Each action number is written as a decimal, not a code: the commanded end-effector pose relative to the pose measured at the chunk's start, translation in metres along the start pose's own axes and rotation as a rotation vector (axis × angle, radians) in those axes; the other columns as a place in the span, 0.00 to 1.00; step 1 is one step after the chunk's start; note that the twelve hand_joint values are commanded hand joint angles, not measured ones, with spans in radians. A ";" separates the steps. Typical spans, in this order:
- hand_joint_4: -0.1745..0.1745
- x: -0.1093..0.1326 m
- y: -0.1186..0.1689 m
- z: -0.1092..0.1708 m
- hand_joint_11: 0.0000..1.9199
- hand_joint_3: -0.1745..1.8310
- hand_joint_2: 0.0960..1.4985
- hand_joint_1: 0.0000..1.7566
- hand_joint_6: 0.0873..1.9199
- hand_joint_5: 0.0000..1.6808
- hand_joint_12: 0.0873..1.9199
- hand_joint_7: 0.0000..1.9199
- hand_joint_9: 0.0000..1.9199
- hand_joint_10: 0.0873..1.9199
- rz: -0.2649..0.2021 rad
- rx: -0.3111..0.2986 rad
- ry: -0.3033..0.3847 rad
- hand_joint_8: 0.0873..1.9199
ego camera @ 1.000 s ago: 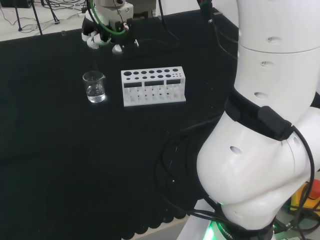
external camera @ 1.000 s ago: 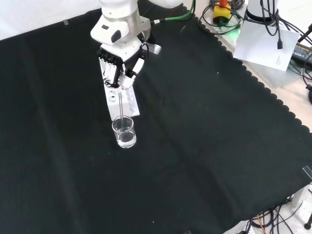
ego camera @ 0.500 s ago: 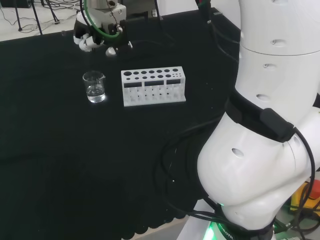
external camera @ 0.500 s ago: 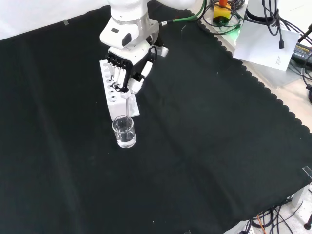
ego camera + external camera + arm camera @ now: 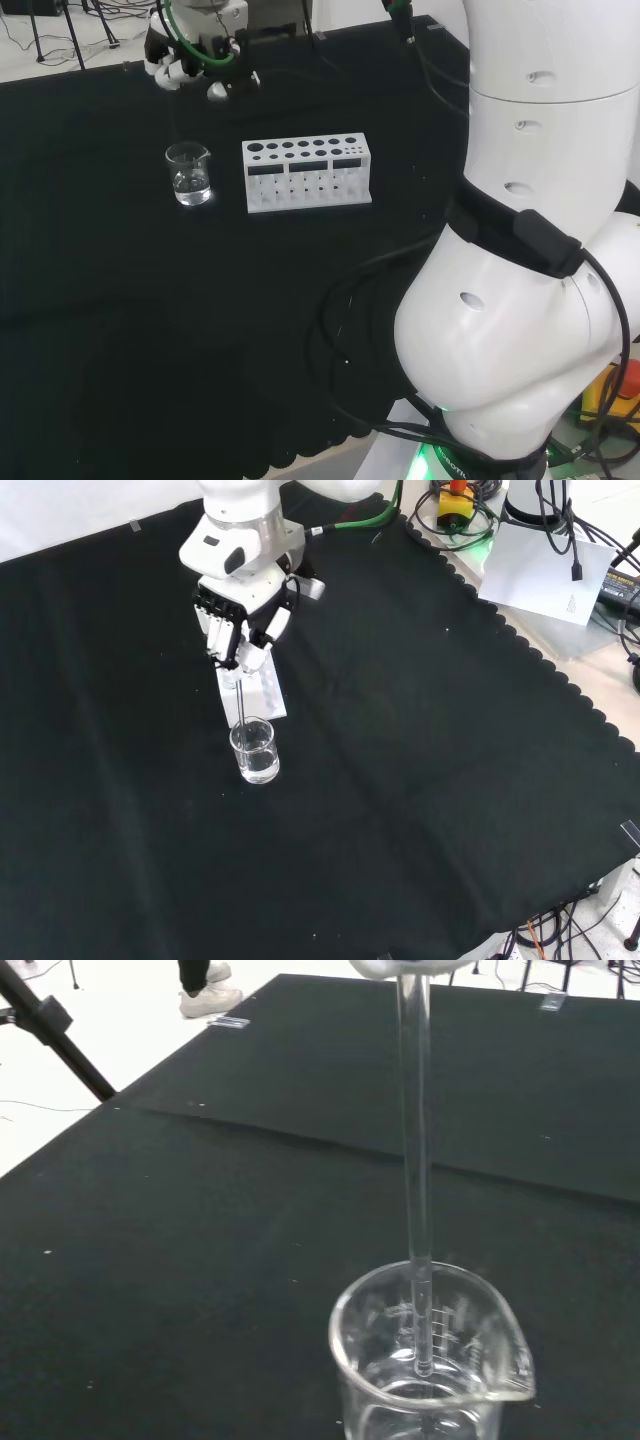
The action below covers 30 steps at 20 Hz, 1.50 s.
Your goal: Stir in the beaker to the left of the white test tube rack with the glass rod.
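In the front view the hand (image 5: 240, 625) hangs above the black cloth (image 5: 420, 780), its fingers curled down around the upper end of the glass rod (image 5: 243, 695), so it is grasping the rod. The rod's long axis runs nearly upright: from the fingers it points downward, and its lower end dips inside the beaker (image 5: 254, 751). In the wrist view the glass rod (image 5: 416, 1180) reads as a clear straight stick coming from a blurred white part of the hand (image 5: 405, 968) and entering the mouth of the beaker (image 5: 430, 1355); its tip ends just above or at the surface of the clear liquid in the bottom of the vessel, and I cannot tell whether it breaks that surface. It stands near the middle of the opening, apart from the wall, and the beaker's pouring spout juts from the rim. In the head view the beaker (image 5: 189, 173) stands upright on the cloth just to the left of the white test tube rack (image 5: 306, 172), with a little clear liquid in it, and the hand (image 5: 190, 62) is above and beyond it. In the front view the white test tube rack (image 5: 262, 691) lies just behind the beaker, partly hidden under the hand.
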State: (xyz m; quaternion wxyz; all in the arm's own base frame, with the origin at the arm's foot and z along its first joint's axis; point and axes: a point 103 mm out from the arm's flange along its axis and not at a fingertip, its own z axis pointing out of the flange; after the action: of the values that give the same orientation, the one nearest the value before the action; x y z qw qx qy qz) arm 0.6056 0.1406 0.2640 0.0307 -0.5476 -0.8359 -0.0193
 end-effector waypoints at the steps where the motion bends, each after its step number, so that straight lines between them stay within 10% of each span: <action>1: 0.00 -0.014 -0.010 -0.002 0.82 0.08 0.70 0.74 0.28 0.62 0.41 0.59 0.79 0.47 0.023 0.004 0.004 0.54; 15: 0.00 0.023 -0.017 -0.002 0.82 0.09 0.70 0.74 0.28 0.62 0.41 0.59 0.79 0.47 -0.020 0.006 -0.011 0.54; 30: 0.00 -0.004 -0.014 -0.001 0.82 0.09 0.70 0.74 0.27 0.62 0.41 0.59 0.79 0.47 0.006 -0.003 -0.026 0.54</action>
State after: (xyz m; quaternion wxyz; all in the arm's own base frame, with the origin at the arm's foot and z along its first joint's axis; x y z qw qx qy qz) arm 0.6028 0.1398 0.2558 0.0275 -0.5485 -0.8356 -0.0120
